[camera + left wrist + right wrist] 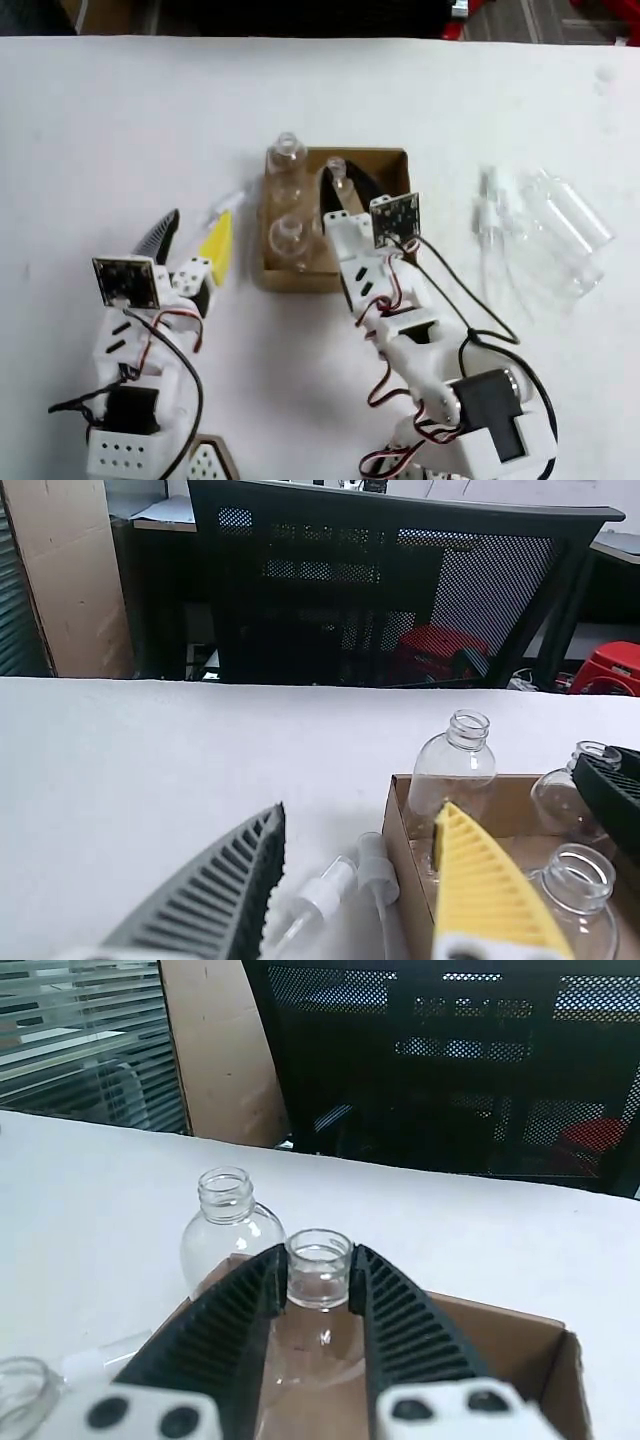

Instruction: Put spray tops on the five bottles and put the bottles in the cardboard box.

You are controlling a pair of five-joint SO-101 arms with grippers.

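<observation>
Cardboard box (pixel 385 152), right gripper (pixel 318 1260) clamped on a capless bottle (pixel 322 1330) inside, left gripper (pixel 360 810) splayed around a spray top (pixel 335 885) alongside: grabbing it looks next!

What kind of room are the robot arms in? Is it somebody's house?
Probably an office or workshop, not a house: a black mesh office chair stands behind the white table, with window blinds nearby.

Bright even light, faint shadows
</observation>
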